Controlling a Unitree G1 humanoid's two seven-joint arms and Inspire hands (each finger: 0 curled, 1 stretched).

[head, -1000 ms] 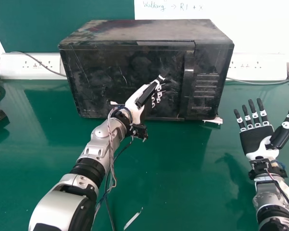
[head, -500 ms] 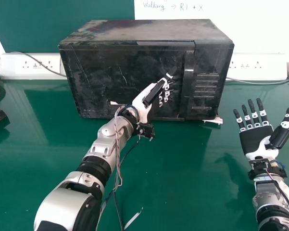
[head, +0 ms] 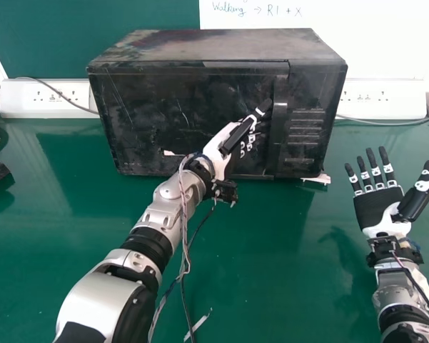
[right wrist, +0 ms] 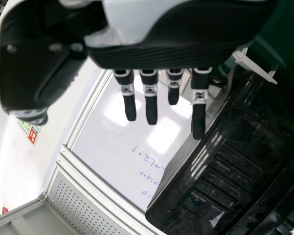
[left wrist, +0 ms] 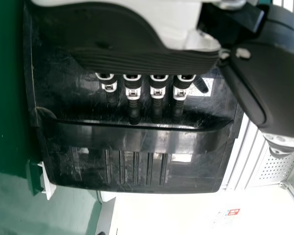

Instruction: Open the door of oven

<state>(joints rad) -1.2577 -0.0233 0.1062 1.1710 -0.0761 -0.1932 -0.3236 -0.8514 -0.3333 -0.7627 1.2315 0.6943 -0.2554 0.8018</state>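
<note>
The left hand (head: 218, 148) has slid rightward across the front of the microwave oven (head: 214, 44) over the last second, and its fingers (left wrist: 133, 93) now point at the upright handle (head: 279, 128), their tips just beside its inner side; whether they touch it, I cannot tell. They are straight and slightly spread, pinching nothing, with the thumb held out clear of them. For the task this looks like the end of the approach: the next move is probably to hook the fingers behind the handle and draw it back toward the robot, the door (head: 164, 100) likely swinging out to the left. If they catch too shallowly, they could slip off, or the pull could drag the whole oven over the bench (head: 257, 250). The right hand (head: 375, 208) has barely shifted; it rests palm up toward the bench's right edge, fingers fanned apart and holding nothing, and might yet steady the casing. As for containers, the oven is the one that matters: it stands along the far edge of the bench, between two socket strips (head: 385, 99), its slotted panel (head: 305, 136) right of the handle, its door shut, so what it holds, if anything, is hidden
</note>
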